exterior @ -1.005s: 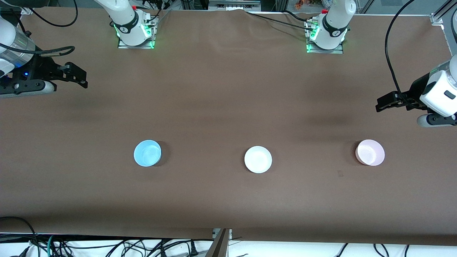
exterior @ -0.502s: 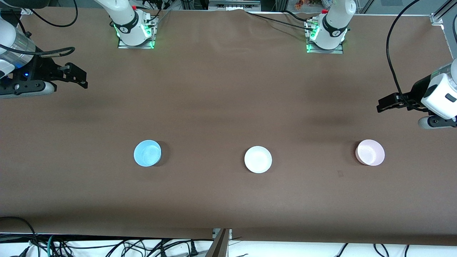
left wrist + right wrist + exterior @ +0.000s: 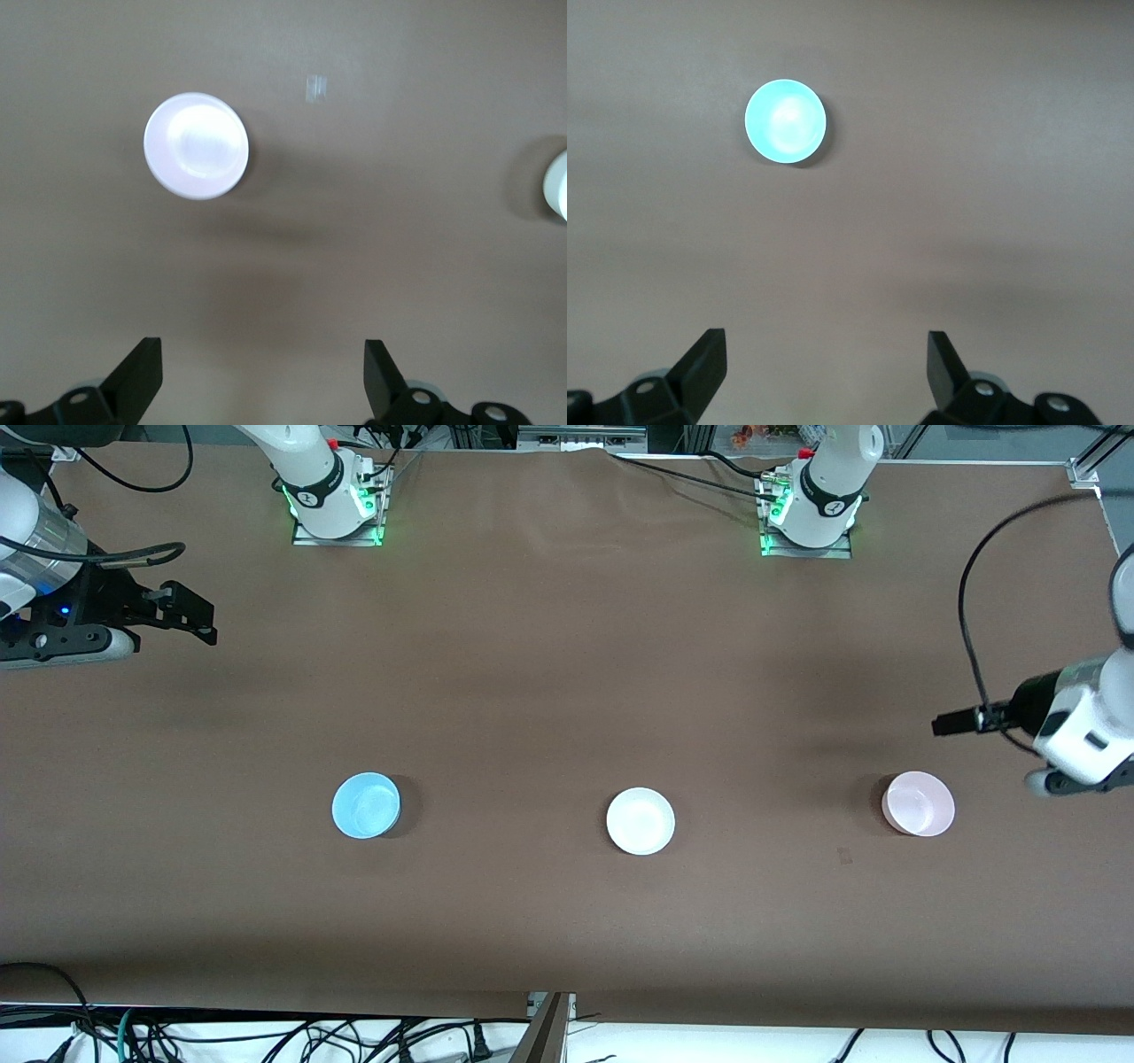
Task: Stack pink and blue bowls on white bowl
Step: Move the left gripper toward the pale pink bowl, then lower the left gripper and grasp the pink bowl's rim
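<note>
On the brown table (image 3: 567, 646) you've got three little bowls lined up in a row, all sitting upright and well apart from each other. With the white bowl (image 3: 640, 821) as the centre of the dial in the front view, the blue bowl (image 3: 366, 805) is out at 9 o'clock, toward the right arm's end, and the pink bowl (image 3: 919, 803) is at 3 o'clock, toward the left arm's end. Nothing's stacked yet; each bowl is on its own patch of table.

The left gripper (image 3: 946, 724) is up in the air over bare table, roughly 1 o'clock from the pink bowl and near it but not touching. Its wrist camera shows the fingers (image 3: 142, 376) spread wide with nothing between them, the pink bowl (image 3: 196, 146) sitting on the table ahead, and a sliver of the white bowl (image 3: 558, 184) at the frame edge.

The right gripper (image 3: 190, 613) hangs over bare table, about 11 o'clock from the blue bowl and well apart from it. Its fingers (image 3: 704, 363) are also wide apart and empty, with the blue bowl (image 3: 785, 122) visible ahead.
</note>
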`<state>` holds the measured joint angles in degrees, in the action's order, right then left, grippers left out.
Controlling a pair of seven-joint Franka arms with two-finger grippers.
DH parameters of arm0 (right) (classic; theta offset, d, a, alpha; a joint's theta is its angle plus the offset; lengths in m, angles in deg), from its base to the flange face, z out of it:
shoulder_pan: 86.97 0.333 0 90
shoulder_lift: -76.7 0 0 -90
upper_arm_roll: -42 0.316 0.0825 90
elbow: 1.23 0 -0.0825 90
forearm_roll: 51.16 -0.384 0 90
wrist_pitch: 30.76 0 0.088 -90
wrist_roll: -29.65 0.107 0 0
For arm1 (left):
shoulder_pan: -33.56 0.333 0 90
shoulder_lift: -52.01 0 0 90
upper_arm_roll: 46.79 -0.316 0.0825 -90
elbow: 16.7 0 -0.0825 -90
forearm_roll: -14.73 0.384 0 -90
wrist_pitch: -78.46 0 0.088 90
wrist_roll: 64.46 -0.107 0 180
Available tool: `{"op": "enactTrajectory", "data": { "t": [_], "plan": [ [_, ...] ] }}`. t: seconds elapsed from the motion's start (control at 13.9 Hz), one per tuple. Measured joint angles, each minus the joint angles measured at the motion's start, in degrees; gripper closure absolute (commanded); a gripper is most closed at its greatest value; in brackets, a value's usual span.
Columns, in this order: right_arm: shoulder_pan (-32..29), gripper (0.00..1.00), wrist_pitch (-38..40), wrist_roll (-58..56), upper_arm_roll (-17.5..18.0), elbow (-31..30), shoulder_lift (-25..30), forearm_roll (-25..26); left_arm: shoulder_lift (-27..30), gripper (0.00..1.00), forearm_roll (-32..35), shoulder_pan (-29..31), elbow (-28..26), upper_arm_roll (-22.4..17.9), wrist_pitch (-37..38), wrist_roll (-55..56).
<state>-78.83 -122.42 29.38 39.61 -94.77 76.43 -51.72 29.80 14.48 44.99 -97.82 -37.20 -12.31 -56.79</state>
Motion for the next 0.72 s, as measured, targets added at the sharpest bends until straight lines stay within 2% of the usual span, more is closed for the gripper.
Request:
{"op": "enactTrajectory", "data": {
  "t": [0.22, 0.36, 0.5, 0.72],
  "plan": [
    [-0.05, 0.00, -0.06, -0.07, -0.05, 0.01, -0.03, 0.00, -6.11, 0.00, -0.24, 1.13, -0.83, -2.89, -9.19, -7.78],
    [-0.04, 0.00, -0.74, -0.15, 0.00, 0.01, -0.24, -0.01, -9.04, 0.00, -2.82, 1.75, -2.85, -5.72, -15.58, -13.30],
    [-0.05, 0.00, -2.43, -0.15, 0.00, 0.01, -1.21, -0.09, -10.86, 0.00, -6.54, 2.11, -6.08, -8.15, -20.46, -18.12],
    [-0.08, 0.00, -3.89, -0.15, -0.03, 0.01, -2.93, -0.11, -11.66, 0.00, -7.77, 2.21, -10.83, -10.35, -26.75, -23.61]
  ]
}}
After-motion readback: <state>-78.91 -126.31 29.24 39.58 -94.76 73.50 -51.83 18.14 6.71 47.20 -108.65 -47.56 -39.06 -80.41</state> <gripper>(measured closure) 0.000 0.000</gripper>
